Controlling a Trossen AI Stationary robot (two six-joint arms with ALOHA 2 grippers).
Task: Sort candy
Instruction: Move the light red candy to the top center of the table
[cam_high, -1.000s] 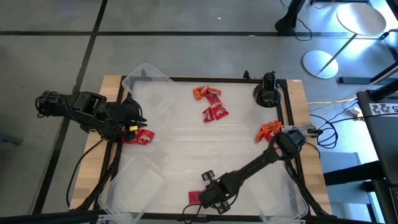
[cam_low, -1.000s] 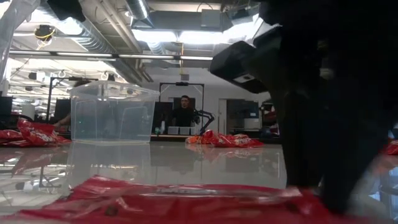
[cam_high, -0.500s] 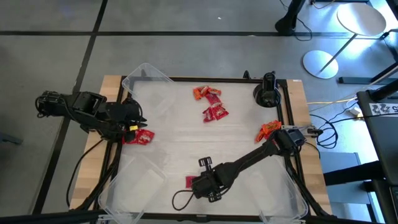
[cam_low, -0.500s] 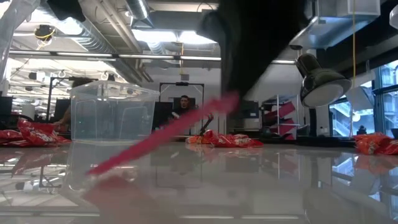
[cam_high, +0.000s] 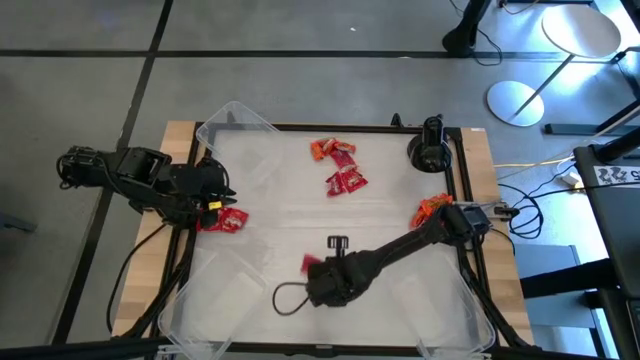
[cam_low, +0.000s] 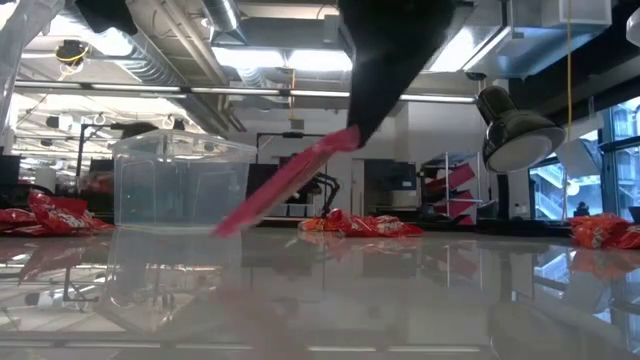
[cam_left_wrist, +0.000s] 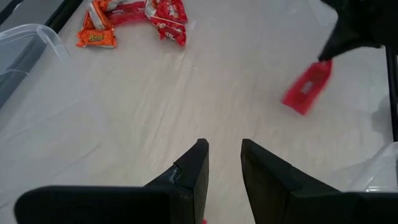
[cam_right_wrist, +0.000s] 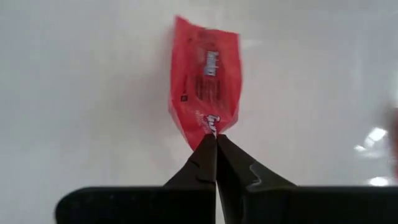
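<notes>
A flat red candy bar (cam_right_wrist: 206, 81) hangs tilted above the table's near middle (cam_high: 310, 263), with my right gripper (cam_right_wrist: 216, 138) shut on it; the low view shows the bar (cam_low: 290, 180) slanting down from the gripper (cam_low: 360, 128). My left gripper (cam_left_wrist: 224, 163) stands open at the table's left edge (cam_high: 205, 190), above a pile of red candy (cam_high: 222, 220). More candy lies in heaps at the far middle (cam_high: 333, 150), (cam_high: 346, 182) and at the right edge (cam_high: 432, 208). My right gripper pinches one short end of the red bar (cam_right_wrist: 210, 129) between its two fingertips. The fingers come from above, pointing steeply down, in line with the bar's length. The bar hangs slanting below the fingers, its lower end (cam_low: 228, 225) clear of the table.
Clear plastic bins stand at the far left corner (cam_high: 236, 122), the near left (cam_high: 215, 300) and the near right (cam_high: 440, 310). A black lamp base (cam_high: 428, 150) stands at the far right corner. A black cable loop (cam_high: 285, 298) hangs under my right arm.
My right gripper has risen and gone from the near edge toward the table's middle, rolling as it went. The red bar lay flat on the table, then came up by its held end while the other end stayed down, and now hangs tilted, lifted clear.
</notes>
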